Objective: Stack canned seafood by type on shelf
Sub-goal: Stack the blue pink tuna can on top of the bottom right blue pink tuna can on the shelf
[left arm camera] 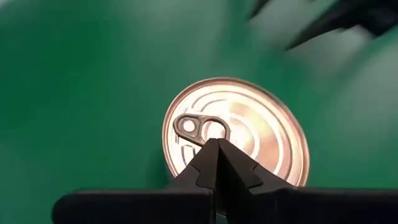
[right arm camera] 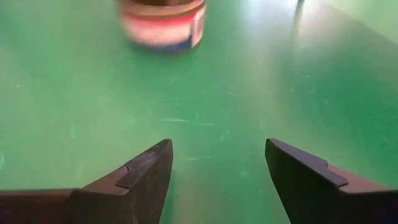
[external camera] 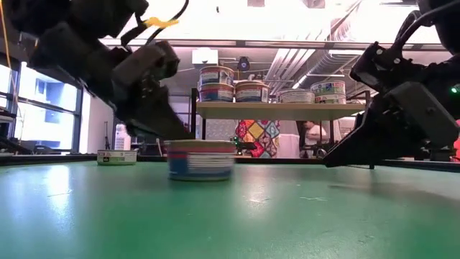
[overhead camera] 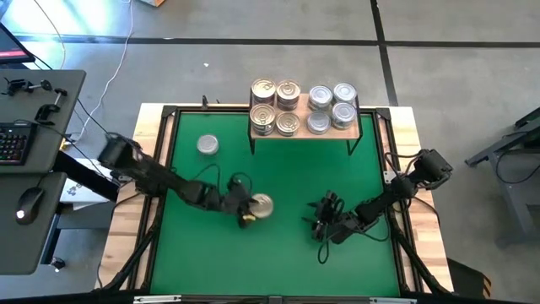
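grey concrete floor (overhead camera: 456, 59) with dark seam lines around table. dark desk (overhead camera: 34, 169) beside table's left edge, keyboard (overhead camera: 12, 143) and mouse (overhead camera: 30, 201) on it. bright windows (external camera: 43, 115) at room's left. exposed ducts (external camera: 302, 61) under lit ceiling. colourful patterned panel (external camera: 257, 138) far back.

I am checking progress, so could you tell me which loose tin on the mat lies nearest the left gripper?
The gold-lidded tin mid-mat, directly beneath the shut left gripper; the silver-lidded tin sits apart, nearer the shelf.

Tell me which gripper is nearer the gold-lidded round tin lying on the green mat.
Left. The left gripper, shut, is right at the gold-lidded tin, over its edge. The right gripper, open and empty, rests farther off across the green mat.
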